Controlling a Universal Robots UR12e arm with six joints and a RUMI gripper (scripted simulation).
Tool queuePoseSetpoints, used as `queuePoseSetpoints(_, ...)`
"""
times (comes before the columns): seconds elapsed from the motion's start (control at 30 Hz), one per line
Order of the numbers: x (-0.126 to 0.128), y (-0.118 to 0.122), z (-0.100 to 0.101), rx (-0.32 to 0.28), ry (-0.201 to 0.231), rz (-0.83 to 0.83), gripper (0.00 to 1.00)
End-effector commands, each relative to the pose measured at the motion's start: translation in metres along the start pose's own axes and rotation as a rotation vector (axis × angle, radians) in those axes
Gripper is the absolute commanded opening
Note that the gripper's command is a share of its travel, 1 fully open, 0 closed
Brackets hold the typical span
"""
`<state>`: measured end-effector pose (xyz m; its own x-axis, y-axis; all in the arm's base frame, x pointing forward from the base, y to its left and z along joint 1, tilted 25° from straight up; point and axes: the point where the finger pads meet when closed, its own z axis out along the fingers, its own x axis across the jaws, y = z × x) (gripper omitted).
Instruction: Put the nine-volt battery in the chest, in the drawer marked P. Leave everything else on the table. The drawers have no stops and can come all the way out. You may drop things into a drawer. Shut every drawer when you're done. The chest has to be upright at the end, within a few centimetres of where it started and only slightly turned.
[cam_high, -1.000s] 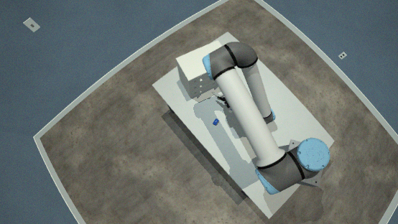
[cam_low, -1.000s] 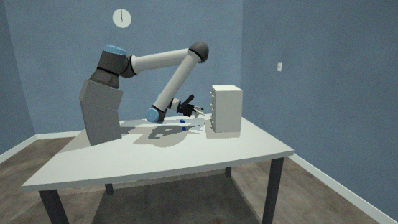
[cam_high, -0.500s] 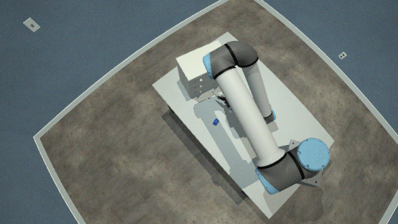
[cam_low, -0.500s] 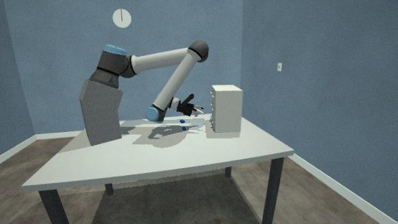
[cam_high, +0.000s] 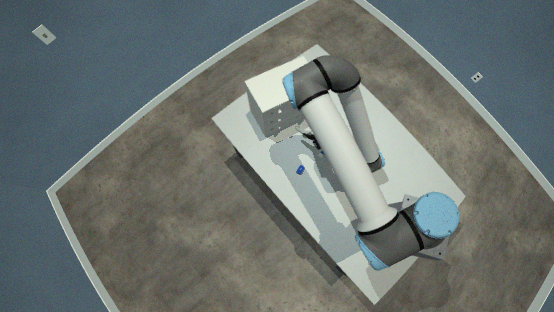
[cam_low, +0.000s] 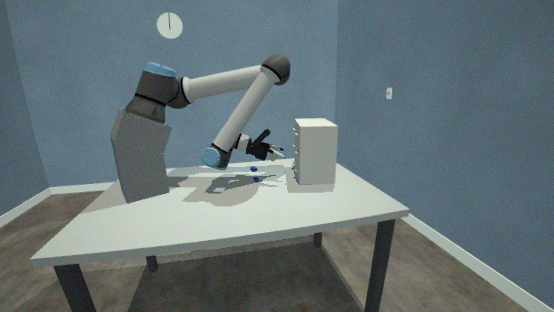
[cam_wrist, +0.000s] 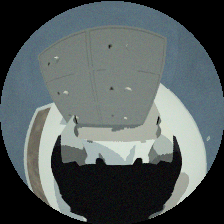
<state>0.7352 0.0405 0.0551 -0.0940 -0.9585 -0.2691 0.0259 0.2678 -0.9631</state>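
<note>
Black and pale, the gripper (cam_high: 306, 134) (cam_low: 280, 152) (cam_wrist: 117, 116) is held above the table (cam_high: 420, 170) (cam_low: 210, 225), fingers spread wide, nothing gripped. It is pointed at the drawer fronts of the upright white chest (cam_high: 275, 87) (cam_low: 317, 152) (cam_wrist: 102, 75), seen at twelve o'clock in the wrist view. Two small blue objects are seen on the table; which is the battery cannot be told. One (cam_high: 300, 170) is left uncovered at seven o'clock from the gripper, seen from above.

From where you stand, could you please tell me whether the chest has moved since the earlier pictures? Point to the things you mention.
No: the chest (cam_high: 272, 92) (cam_low: 318, 152) (cam_wrist: 102, 75) stands at the same spot on the table (cam_high: 425, 175) (cam_low: 225, 220), judged against its edges.
</note>
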Motion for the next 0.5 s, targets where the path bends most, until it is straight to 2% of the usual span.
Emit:
queuePoseSetpoints(0.0,-0.0001,-0.0008,-0.0002,0.0,0.0,0.0,1.0)
queuePoseSetpoints(0.47,0.0001,-0.0033,-0.0028,-0.039,0.0,-0.002,1.0)
